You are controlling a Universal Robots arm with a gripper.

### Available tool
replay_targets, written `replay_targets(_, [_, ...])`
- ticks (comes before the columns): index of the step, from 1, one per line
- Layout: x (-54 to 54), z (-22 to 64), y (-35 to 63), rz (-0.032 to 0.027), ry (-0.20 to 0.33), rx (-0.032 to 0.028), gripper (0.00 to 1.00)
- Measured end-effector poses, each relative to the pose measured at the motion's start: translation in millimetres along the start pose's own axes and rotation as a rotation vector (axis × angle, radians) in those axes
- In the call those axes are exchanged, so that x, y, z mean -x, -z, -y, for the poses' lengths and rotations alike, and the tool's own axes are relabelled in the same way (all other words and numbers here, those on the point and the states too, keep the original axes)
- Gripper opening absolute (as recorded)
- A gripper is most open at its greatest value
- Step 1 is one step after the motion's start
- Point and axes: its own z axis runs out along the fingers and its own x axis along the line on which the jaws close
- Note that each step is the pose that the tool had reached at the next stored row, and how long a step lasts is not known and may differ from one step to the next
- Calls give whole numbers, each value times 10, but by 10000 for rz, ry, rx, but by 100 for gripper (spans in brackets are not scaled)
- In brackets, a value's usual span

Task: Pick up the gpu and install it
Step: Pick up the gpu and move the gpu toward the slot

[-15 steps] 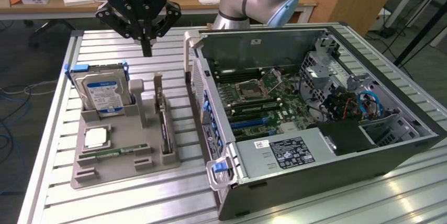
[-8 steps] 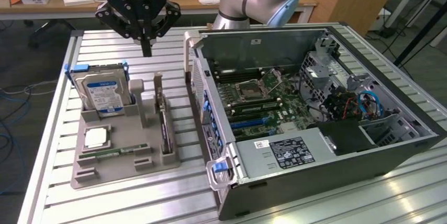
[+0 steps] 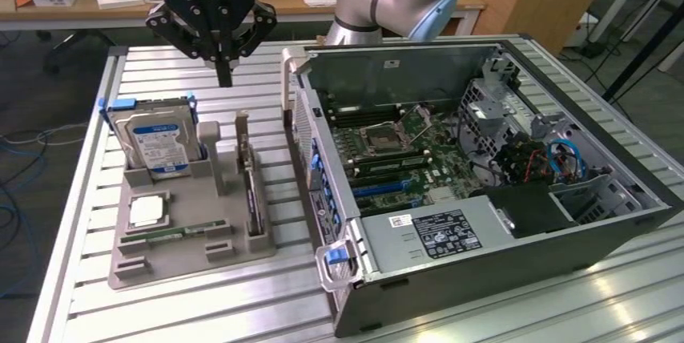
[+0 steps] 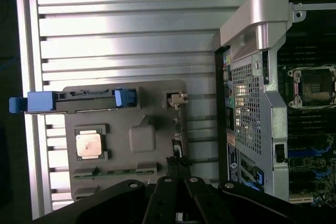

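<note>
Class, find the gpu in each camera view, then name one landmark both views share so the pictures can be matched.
Exterior view: the gpu stands on edge in the grey tray, on the side nearest the computer case.
Wrist view: the gpu is seen edge-on from above, along the tray's side facing the case.
Shared landmark: the hard drive with blue handles, in the same tray.

Bright, even light; glare on table (image 4: 131,30) slats.
</note>
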Motion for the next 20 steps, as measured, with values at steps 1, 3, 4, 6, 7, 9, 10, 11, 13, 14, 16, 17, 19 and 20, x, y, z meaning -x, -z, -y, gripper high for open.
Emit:
replay_targets(1, [0,0,0,0,0,-2,11])
replay_targets(3, [0,0,0,0,1,-6,11])
replay_targets(4, [0,0,0,0,0,-5,11])
replay_targets(6, [0,0,0,1,0,-5,11])
replay_targets(7, [0,0,0,1,0,-5,11])
replay_targets(9, [0,0,0,1,1,-5,11])
replay_targets(10, [0,0,0,0,0,-6,11])
replay_targets(11, [0,0,0,0,0,-5,11])
replay_targets(13, [0,0,0,0,0,-6,11])
replay_targets(14, [0,0,0,0,0,-5,11])
replay_targets(16, [0,0,0,0,0,-5,16])
replay_targets(17, [0,0,0,0,0,-5,16])
replay_targets(19, [0,0,0,1,0,-5,29])
replay_targets(20, [0,0,0,1,0,-5,35])
